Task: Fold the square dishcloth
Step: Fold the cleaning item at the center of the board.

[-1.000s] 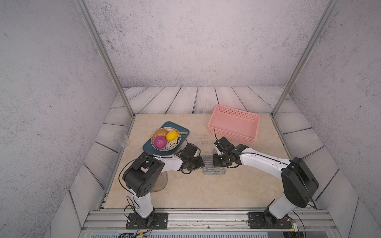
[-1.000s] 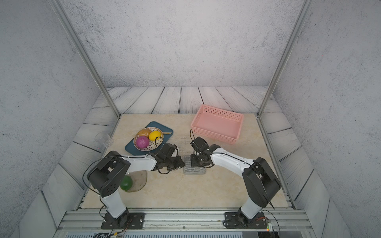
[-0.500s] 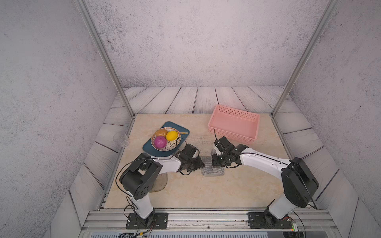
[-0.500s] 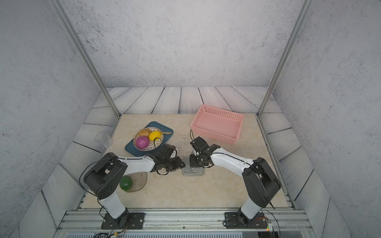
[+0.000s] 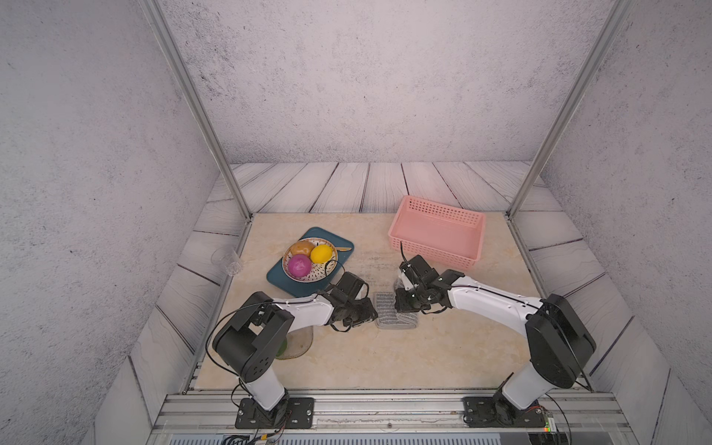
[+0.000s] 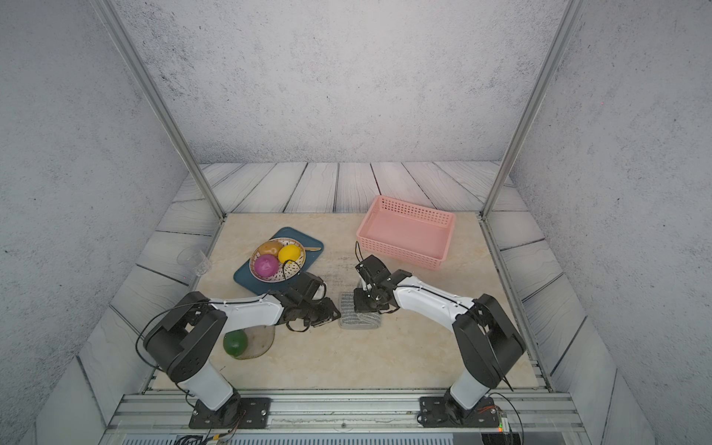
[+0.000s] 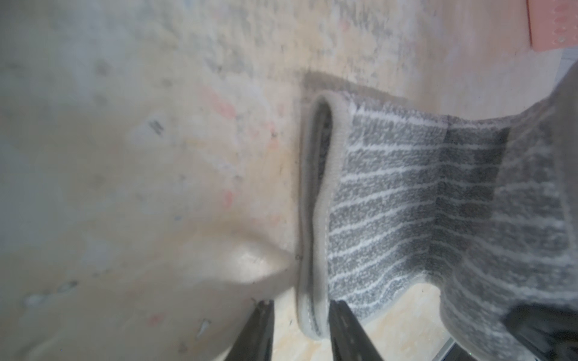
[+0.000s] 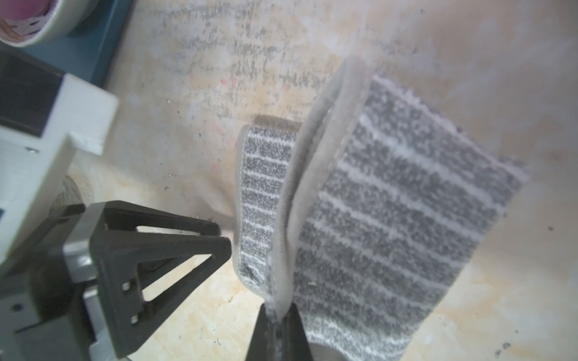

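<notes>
The square dishcloth (image 5: pixel 390 319), grey with pale stripes and a light hem, lies folded small on the beige tabletop between my two grippers. My left gripper (image 7: pixel 301 302) is open at its left edge. The doubled hem (image 7: pixel 316 218) stands between the fingers, with a gap on one side. My right gripper (image 8: pixel 276 308) is shut on the cloth's hem at the opposite edge and holds that part (image 8: pixel 391 218) raised off the table. In both top views the two grippers (image 5: pixel 375 314) (image 5: pixel 398 306) nearly face each other over the cloth (image 6: pixel 356 320).
A pink basket (image 5: pixel 437 235) stands behind the right arm. A teal tray (image 5: pixel 281 277) with a bowl of fruit (image 5: pixel 310 260) sits behind the left arm. A clear cup (image 5: pixel 227 260) lies off the mat's left edge. A green ball (image 6: pixel 235 343) sits by the left arm's base.
My left gripper's jaws have opened from around the cloth's hem. The right gripper has stayed shut on the cloth and both arms have barely shifted.
</notes>
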{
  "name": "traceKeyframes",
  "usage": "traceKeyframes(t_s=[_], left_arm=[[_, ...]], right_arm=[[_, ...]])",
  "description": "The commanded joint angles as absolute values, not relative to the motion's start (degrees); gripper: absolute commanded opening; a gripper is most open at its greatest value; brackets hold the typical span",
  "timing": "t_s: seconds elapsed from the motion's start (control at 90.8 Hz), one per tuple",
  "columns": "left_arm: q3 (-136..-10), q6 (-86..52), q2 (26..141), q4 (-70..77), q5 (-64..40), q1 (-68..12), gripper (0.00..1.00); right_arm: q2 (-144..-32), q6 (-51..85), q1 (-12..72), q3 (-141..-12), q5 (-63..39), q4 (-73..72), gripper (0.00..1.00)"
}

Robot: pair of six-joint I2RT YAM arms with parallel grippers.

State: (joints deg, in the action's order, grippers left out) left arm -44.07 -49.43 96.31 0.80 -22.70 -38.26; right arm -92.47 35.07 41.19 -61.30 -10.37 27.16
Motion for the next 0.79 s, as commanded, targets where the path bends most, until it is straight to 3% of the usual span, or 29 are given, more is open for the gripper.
traceKeyframes(t_s=[0.0, 0.286, 0.782], left_arm=[[-42.63, -49.41, 99.83, -0.66, -24.16, -38.06, 0.33], [-42.11, -49.88, 100.35, 0.61, -24.62, -38.06, 0.22], [-41.22, -51.50, 99.78, 2.06, -24.37, -38.23, 0.20]], right_arm=[[-92.59, 36.01, 41.54, -60.66, -12.26, 26.97, 0.00], [-93.99, 37.04, 42.32, -60.21, -15.50, 24.52, 0.00], [-97.32, 38.50, 43.04, -61.03, -17.29, 23.88, 0.00]])
